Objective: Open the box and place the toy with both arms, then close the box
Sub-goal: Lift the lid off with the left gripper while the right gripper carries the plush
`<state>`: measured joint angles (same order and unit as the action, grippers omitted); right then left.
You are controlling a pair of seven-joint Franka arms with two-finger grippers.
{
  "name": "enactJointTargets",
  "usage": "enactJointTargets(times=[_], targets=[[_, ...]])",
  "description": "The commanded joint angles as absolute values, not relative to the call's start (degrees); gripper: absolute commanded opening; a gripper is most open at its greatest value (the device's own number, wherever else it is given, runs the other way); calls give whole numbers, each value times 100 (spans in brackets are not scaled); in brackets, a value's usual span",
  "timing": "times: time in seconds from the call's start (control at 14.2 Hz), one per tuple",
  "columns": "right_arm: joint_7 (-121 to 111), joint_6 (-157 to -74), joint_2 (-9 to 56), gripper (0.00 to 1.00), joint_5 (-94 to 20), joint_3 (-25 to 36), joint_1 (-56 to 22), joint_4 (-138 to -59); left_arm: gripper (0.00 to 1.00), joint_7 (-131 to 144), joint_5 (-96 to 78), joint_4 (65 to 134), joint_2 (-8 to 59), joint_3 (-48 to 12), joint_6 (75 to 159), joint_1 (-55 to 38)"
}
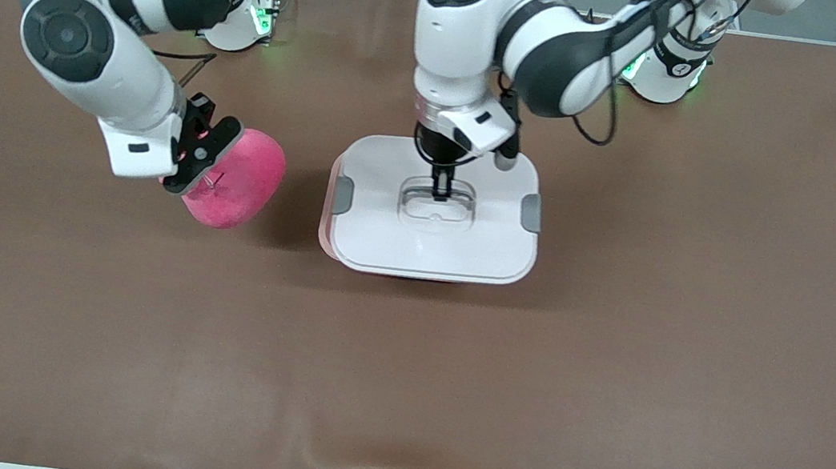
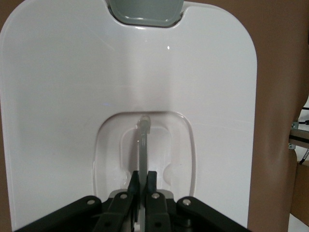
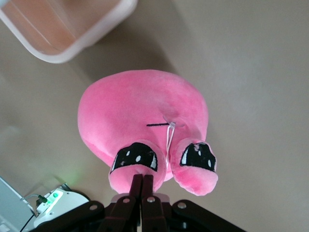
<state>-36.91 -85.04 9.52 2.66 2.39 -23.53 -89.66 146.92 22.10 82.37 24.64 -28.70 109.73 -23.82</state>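
The box [image 1: 386, 234] stands mid-table, its white lid [image 2: 63, 96] lifted off the pale pink tub, with a grey clip [image 1: 343, 195] at each end. My left gripper [image 1: 440, 189] reaches straight down into the lid's recessed centre and is shut on the clear handle [image 2: 144, 140]; the handle runs between the jaws of the left gripper [image 2: 143, 175]. The bright pink toy [image 1: 243, 179] is beside the box, toward the right arm's end of the table. My right gripper [image 1: 189, 143] is shut on the toy [image 3: 140, 116] next to its dark eyes [image 3: 135, 157], pinching plush at the right gripper [image 3: 147, 178].
Brown table covering [image 1: 401, 361] spreads around the box and toy. One corner of the box [image 3: 63, 43] shows close to the toy in the right wrist view. Both arm bases [image 1: 669, 74] stand along the table's edge farthest from the front camera.
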Motion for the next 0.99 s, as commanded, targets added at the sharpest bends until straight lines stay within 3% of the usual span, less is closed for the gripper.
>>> enactJointTargets(times=[0.0, 0.92], targets=[[-3832, -8481, 852, 0, 247, 255, -2496, -8789, 0, 13889, 1890, 8349, 2093, -2883, 10671, -1988], [-4157, -9148, 870, 0, -70, 211, -3981, -8411, 0, 10031, 547, 8341, 1468, -2883, 9634, 51]])
